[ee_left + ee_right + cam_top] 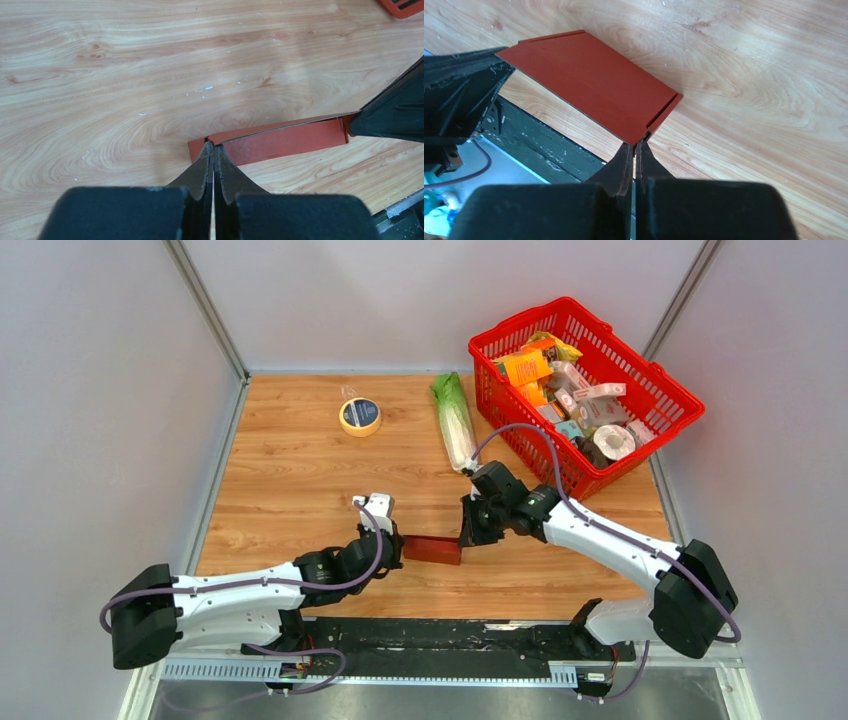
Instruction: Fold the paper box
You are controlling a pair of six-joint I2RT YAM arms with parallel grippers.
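2 arms reach low over the wood-grain desk (pixel 290 480): left claw (pixel 393 543) and right claw (pixel 466 536) each pinch tight on an end of the partly folded paper box (pixel 432 550) held between them. Beyond lie a tape roll (pixel 360 416), wrapped greens (pixel 453 422), then a full red basket (pixel 638 352) near pale walls.

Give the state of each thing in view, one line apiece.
paper box, partly folded, pinched at both ends.
left end effector, shut on paper box.
right end effector, shut on paper box.
basket, upright, full of packages.
tape roll, lying flat.
cabbage, lying beside basket.
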